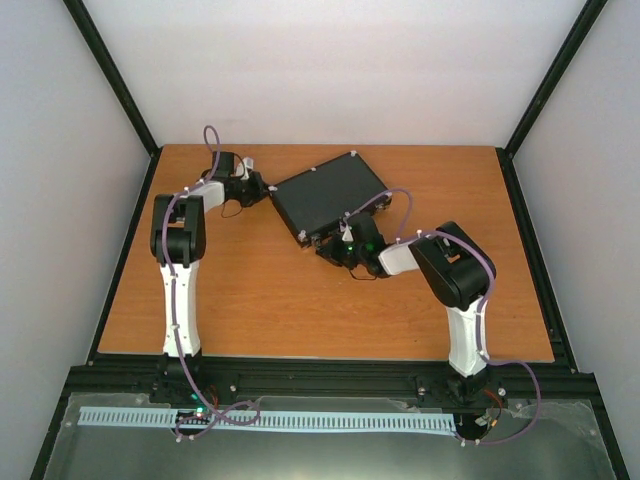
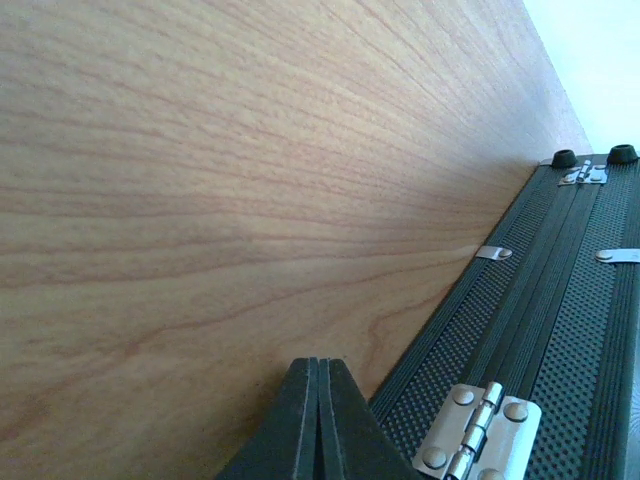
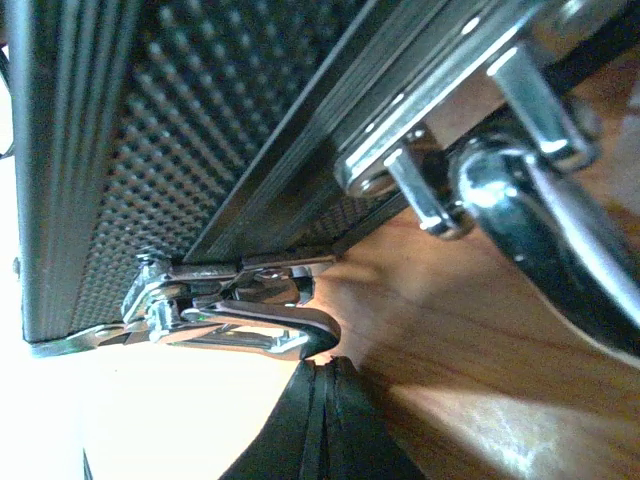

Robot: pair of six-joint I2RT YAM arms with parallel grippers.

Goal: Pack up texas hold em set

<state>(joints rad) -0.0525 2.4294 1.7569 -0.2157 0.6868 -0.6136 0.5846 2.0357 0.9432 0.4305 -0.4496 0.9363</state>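
Case of the texas hold em set, lid down, lies flat and skewed on the wooden table, toward 12 o'clock from the table's middle. No chips, cards or discs are seen outside it.

Top view: the left gripper sits at the case's 9 o'clock corner. The right gripper is at its 6 o'clock edge. Finger state cannot be told from this height.

Left wrist view: the left gripper has its fingers pressed together, holding nothing, with the tips low over the table just beside the case wall at 3 o'clock. The wall is black, dimpled panel between ribbed rails. It carries a bright riveted hinge and, toward 1 o'clock, two rubber feet.

Right wrist view: the right gripper also has its fingers closed on nothing. The tips are just under a silver latch, and contact cannot be told. The latch lever stands off the wall and is probably not yet snapped flat. The chrome handle hangs at 2 o'clock.

Handling, as a judgement: the shell looks stiff and, loaded with chips, likely heavy. The grain of the table looks smooth, so a push may slide the case rather than seat the latch. Bracing the hinge side while pressing the lever seems the sound grip. For lifting, the handle is the place to take hold. The polished metal may be slippery.
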